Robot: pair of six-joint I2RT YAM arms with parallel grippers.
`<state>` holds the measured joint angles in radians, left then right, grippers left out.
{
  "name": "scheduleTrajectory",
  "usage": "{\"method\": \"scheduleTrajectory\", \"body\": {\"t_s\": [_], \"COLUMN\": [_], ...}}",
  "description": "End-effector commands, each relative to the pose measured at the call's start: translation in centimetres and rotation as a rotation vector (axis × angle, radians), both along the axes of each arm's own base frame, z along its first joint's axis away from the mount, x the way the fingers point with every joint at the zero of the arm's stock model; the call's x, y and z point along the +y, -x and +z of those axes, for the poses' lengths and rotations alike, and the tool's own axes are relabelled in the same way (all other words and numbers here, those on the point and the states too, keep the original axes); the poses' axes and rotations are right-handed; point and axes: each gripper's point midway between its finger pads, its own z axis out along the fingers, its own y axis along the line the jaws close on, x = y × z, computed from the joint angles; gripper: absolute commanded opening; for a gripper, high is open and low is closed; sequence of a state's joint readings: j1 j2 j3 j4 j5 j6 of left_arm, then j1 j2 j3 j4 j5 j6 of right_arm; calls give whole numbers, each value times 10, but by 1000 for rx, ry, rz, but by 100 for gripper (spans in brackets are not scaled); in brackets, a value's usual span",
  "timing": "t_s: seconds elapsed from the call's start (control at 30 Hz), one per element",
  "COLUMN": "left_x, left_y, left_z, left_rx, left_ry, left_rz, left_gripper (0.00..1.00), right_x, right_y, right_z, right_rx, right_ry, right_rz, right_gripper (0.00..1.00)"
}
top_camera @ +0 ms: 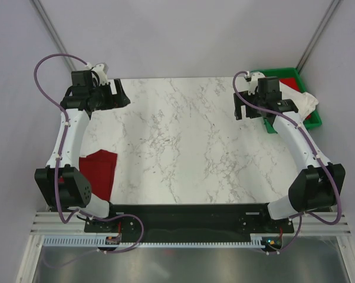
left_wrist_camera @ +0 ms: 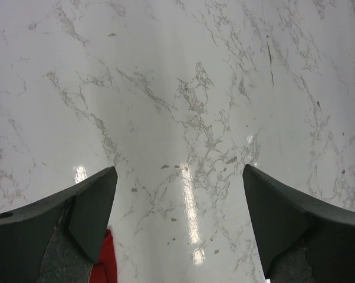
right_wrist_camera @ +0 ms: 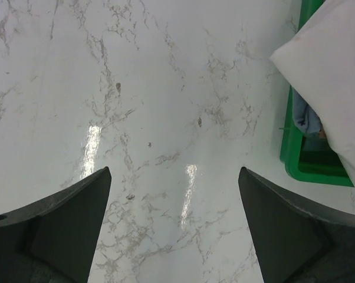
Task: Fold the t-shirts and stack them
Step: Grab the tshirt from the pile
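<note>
A folded red t-shirt (top_camera: 101,171) lies at the near left of the marble table; a sliver of it shows in the left wrist view (left_wrist_camera: 105,264). A white t-shirt (top_camera: 300,98) hangs over the rim of the green tray (top_camera: 314,122) at the far right, and shows in the right wrist view (right_wrist_camera: 334,65). Red cloth (top_camera: 280,81) lies in the tray behind it. My left gripper (top_camera: 120,94) is open and empty above the far left of the table (left_wrist_camera: 180,177). My right gripper (top_camera: 241,107) is open and empty over bare marble, left of the tray (right_wrist_camera: 174,174).
The marble table (top_camera: 183,141) spans the middle. The green tray's wall (right_wrist_camera: 304,162) stands just right of my right gripper. Grey walls enclose the back and sides. A black base bar runs along the table's near edge.
</note>
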<state>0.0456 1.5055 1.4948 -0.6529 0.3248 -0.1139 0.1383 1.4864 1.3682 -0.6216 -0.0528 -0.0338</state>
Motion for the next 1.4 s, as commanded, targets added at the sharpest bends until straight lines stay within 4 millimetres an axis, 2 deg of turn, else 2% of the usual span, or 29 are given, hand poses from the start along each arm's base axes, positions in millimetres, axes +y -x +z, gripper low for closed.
{"method": "scheduleTrajectory", "body": {"t_s": [0.0, 0.07, 0.1, 0.17, 0.2, 0.3, 0.4, 0.47, 0.5, 0.6, 0.63, 0.7, 0.73, 0.8, 0.87, 1.03, 1.3, 1.33, 1.37], "left_x": [-7, -9, -10, -11, -12, -14, -16, -14, -14, -15, -17, -17, -17, -16, -16, -18, -22, -23, -22], "left_y": [1, 4, 6, 10, 10, 13, 14, 14, 16, 22, 27, 31, 35, 38, 41, 41, 36, 36, 36], "left_z": [4, 2, 1, -3, -4, -9, -14, -19, -27, -43, -54, -65, -76, -85, -94, -103, -108, -109, -109], "left_rx": [2, -7, -8, -13, -12, -1, -5, 7, 37, 82, 116, 152, 191, 225, 254, 280, 305, 306, 305], "left_ry": [45, 28, 21, -2, -6, -13, -38, -57, -59, -66, -60, -62, -62, -62, -62, -43, 0, -2, -6], "left_rz": [-14, -52, -72, -111, -118, -149, -207, -221, -226, -254, -289, -302, -311, -314, -319, -326, -320, -325, -322], "left_gripper": [95, 96, 96, 96, 96, 95, 91, 86, 84, 82, 83, 81, 78, 77, 77, 76, 72, 71, 71], "right_x": [-10, -14, -13, -14, -14, -17, -43, -61, -85, -117, -122, -132, -133, -138, -133, -134, -141, -145, -147], "right_y": [-8, -15, -20, -26, -33, -49, -64, -73, -75, -78, -80, -82, -82, -84, -87, -92, -107, -109, -113], "right_z": [31, 38, 53, 61, 78, 93, 81, 62, 55, 26, 12, 0, -7, -22, -32, -49, -66, -73, -71], "right_rx": [-119, -137, -169, -184, -223, -238, -184, -119, -92, 5, 38, 69, 88, 125, 144, 174, 186, 200, 192], "right_ry": [45, 88, 94, 125, 119, 115, 117, 104, 106, 137, 144, 160, 173, 186, 174, 185, 205, 222, 230], "right_rz": [-35, -19, -2, 29, 28, 18, -60, -97, -149, -184, -182, -184, -165, -155, -117, -105, -110, -124, -130], "right_gripper": [98, 98, 98, 98, 98, 98, 98, 98, 96, 94, 93, 91, 89, 84, 82, 79, 67, 65, 63]}}
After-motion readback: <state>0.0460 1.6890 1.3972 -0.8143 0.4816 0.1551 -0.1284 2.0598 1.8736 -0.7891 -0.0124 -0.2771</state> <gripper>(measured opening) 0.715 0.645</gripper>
